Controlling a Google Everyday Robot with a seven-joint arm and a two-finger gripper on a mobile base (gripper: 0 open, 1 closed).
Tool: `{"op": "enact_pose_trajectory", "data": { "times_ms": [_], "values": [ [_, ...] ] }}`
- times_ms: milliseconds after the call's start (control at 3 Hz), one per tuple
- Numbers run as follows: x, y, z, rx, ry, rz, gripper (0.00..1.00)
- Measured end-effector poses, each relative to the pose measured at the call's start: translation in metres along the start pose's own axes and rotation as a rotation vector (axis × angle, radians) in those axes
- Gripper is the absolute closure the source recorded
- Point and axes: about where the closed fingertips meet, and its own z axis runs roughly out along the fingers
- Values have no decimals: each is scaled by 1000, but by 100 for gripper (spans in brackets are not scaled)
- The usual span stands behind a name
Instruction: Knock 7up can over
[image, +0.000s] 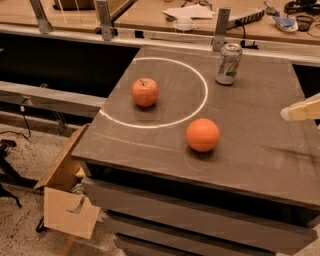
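Observation:
The 7up can (228, 63) stands upright near the back of the grey table (250, 150), just right of a white circle (155, 90) marked on the top. It is silver-white with green and red markings. My gripper (300, 110) enters from the right edge as a pale cream finger tip, above the table's right side, to the right of the can, nearer the front and well apart from it.
A red apple (145, 92) sits inside the white circle. An orange (202, 134) lies in front of the circle, near the table's middle. An open cardboard box (67, 200) stands on the floor at the left. A cluttered bench runs behind the table.

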Motion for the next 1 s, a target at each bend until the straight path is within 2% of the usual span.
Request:
{"op": "enact_pose_trajectory", "data": {
  "times_ms": [333, 667, 1000],
  "values": [
    [-15, -4, 40, 14, -131, 141, 0],
    [-33, -26, 75, 88, -256, 220, 0],
    [-55, -42, 116, 117, -339, 211, 0]
  ]
}}
